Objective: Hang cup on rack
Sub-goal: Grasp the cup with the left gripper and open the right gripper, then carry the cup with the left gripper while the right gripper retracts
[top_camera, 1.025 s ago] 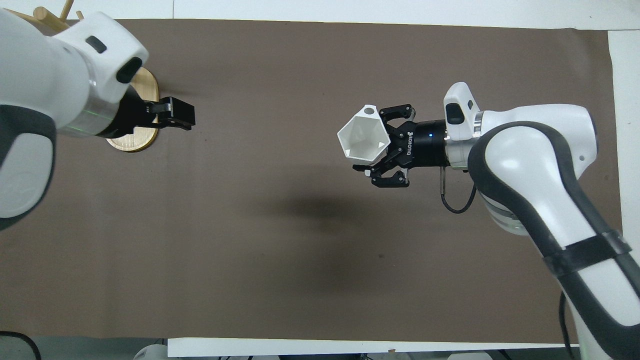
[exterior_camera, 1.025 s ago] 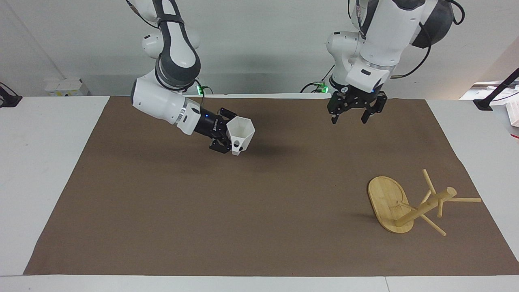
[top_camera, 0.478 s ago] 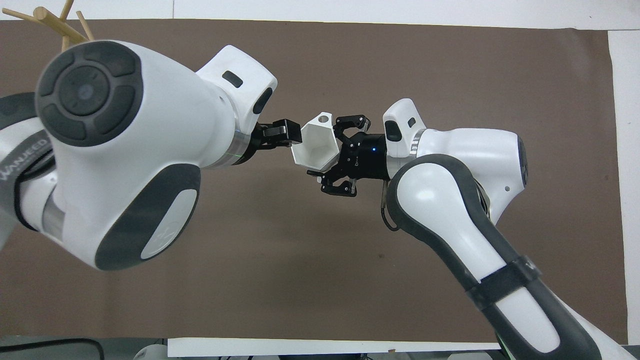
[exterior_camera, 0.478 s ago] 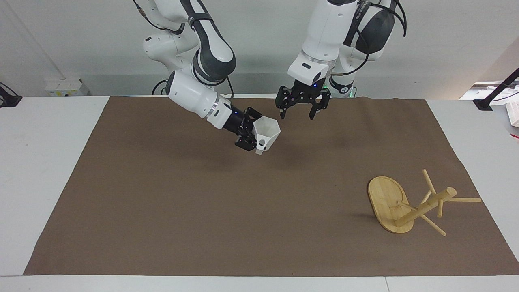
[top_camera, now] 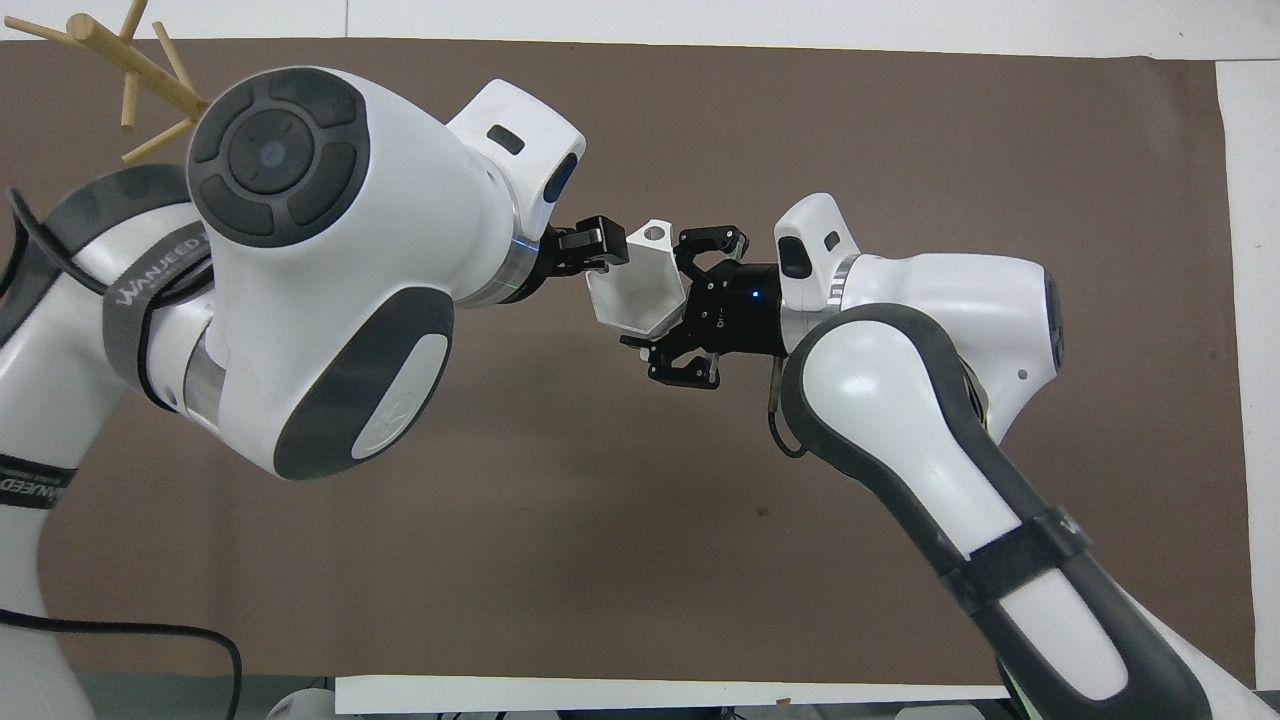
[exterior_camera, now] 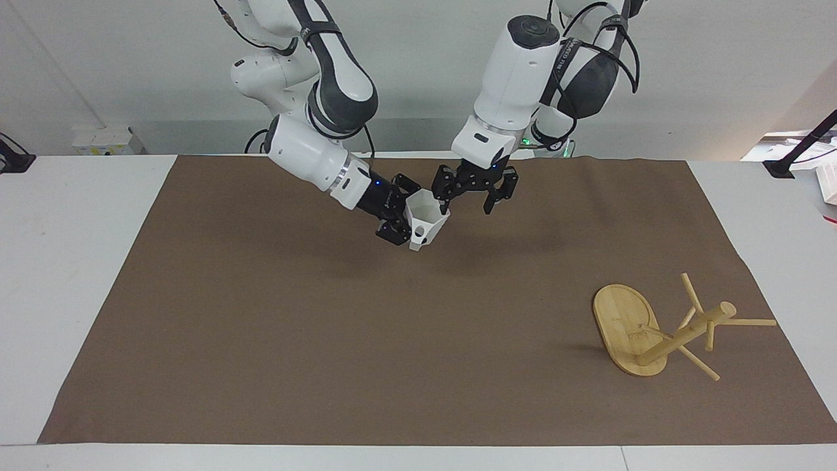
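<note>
I am holding the white faceted cup (exterior_camera: 424, 222) in my clenched right claw (exterior_camera: 402, 219), up over the counter (exterior_camera: 78, 216). My left claw (exterior_camera: 465, 197) is spread wide at its rim for a handover. The bamboo rack (exterior_camera: 644, 333) is lying toppled toward my left arm's end; righting and hanging remain.

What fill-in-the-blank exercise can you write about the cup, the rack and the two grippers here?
1. Of the two grippers, the one shut on the cup in the air is the ___ one.
2. The left gripper, right beside the cup, has its fingers ___.
3. The rack does not stand upright: it lies on its ___.

Missing words: right; open; side.
</note>
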